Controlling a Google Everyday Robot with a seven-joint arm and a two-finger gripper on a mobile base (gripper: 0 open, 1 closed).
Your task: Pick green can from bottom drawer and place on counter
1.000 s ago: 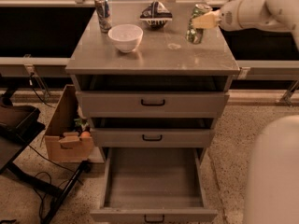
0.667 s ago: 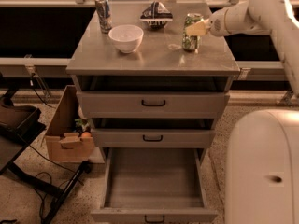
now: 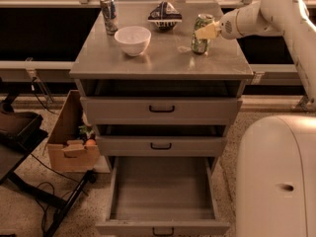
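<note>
Shifted since the earlier frame: gripper point(image 3: 208, 31) and green can point(image 3: 200, 34), further in over the counter point(image 3: 163, 60). Can upright, touching the gripper's white-bowl point(image 3: 132, 39) side, apparently standing on the counter. Grip state: cannot tell. Arm point(image 3: 276, 9) reaches in level from the right. Bottom drawer point(image 3: 163, 196) open, well below.

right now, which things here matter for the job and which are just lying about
Job: green can, upright on the counter; gripper at the can; bottom drawer, open.
Lying about: white bowl, blue-and-silver can, dark packet, cardboard box.
</note>
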